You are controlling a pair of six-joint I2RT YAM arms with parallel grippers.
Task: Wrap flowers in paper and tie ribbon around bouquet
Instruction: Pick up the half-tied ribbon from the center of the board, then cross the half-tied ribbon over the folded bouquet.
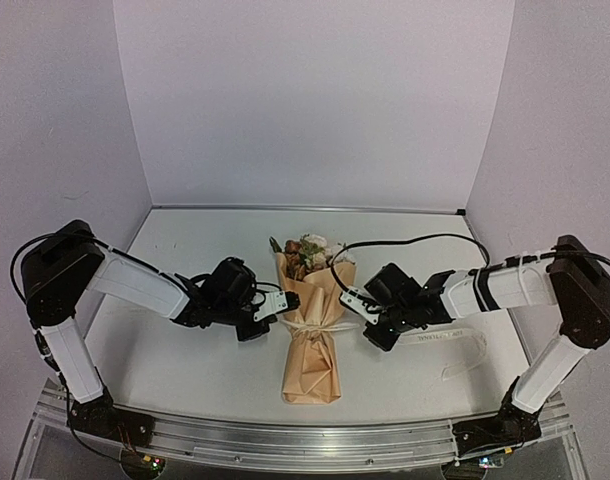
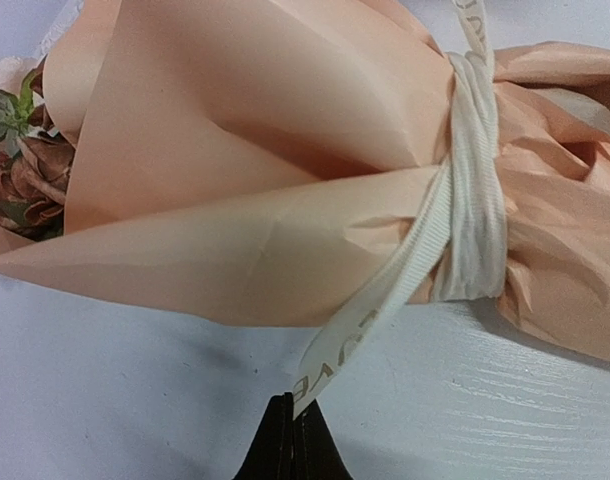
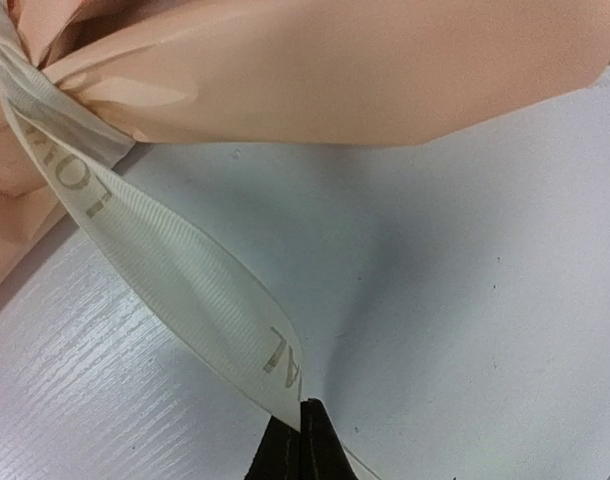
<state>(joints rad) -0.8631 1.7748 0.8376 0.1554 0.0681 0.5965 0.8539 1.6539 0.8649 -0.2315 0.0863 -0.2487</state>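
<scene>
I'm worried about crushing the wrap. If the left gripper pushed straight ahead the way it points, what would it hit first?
Shut on the narrow cream-white lettered ribbon, the left gripper would probably meet the peach-pink paper cone of the bouquet first, just flower-side of the tie; depth is unclear.

A white table point(image 1: 185, 370), pale walls point(image 1: 315, 100), perhaps an aluminium rail point(image 1: 305, 438) in front.

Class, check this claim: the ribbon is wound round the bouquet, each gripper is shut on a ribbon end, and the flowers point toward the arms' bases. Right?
No. The flowers point toward the back wall instead, as the top view shows. The ribbon is wound round the bouquet, and the left gripper and right gripper are each shut on a ribbon end.
</scene>
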